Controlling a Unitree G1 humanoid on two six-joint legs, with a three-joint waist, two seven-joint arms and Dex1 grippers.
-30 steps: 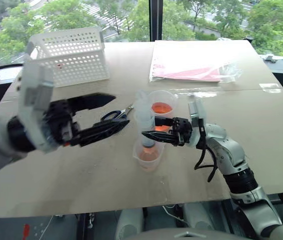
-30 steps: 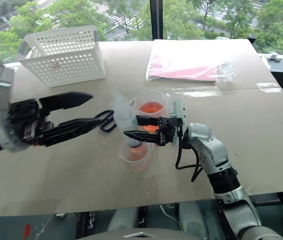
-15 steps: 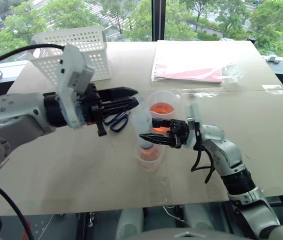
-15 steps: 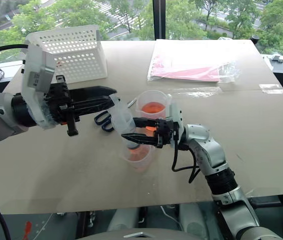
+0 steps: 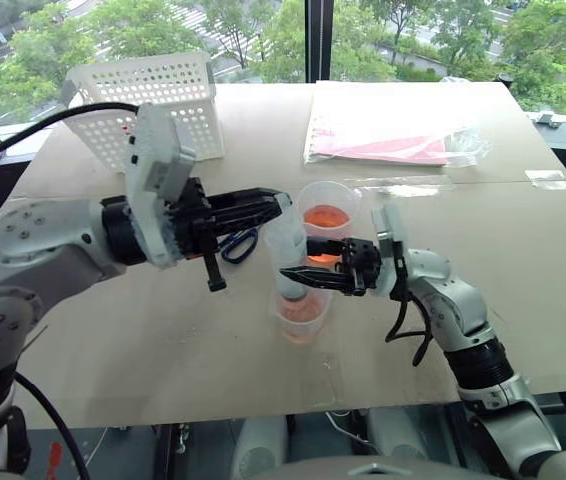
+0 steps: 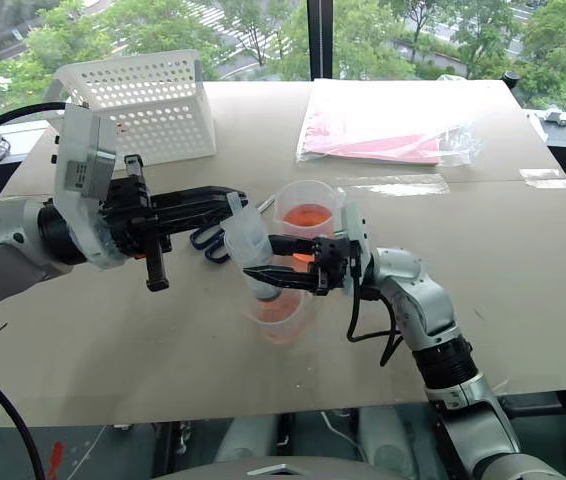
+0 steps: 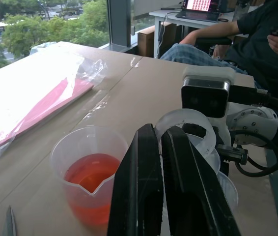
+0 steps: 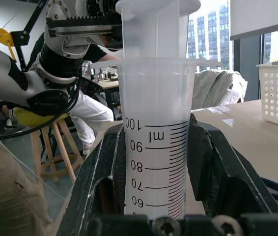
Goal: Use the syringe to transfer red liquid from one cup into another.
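The syringe point(image 5: 289, 250) stands upright with its nozzle down in the shorter cup point(image 5: 299, 312), which sits near the middle of the table point(image 5: 523, 250), a little toward its front edge. The right gripper point(image 5: 308, 276) is clamped around the syringe barrel, its two black fingers point(image 8: 212, 162) pressing either side of the printed scale. The left gripper point(image 5: 275, 203) reaches in from the left side with its fingers point(image 7: 139, 191) brought together at the ring on top of the plunger point(image 7: 187, 129); whether they truly pinch the ring I cannot tell. The taller cup point(image 5: 326, 215) stands just behind, toward the far edge, with plenty of orange-red liquid point(image 7: 92, 172) in it. The barrel in the right wrist view looks clear at the upper marks, so it seems close to empty there. By my judgement the job is mid-course: the syringe is held and placed over the shorter cup, and working the plunger and carrying liquid between cups remain.
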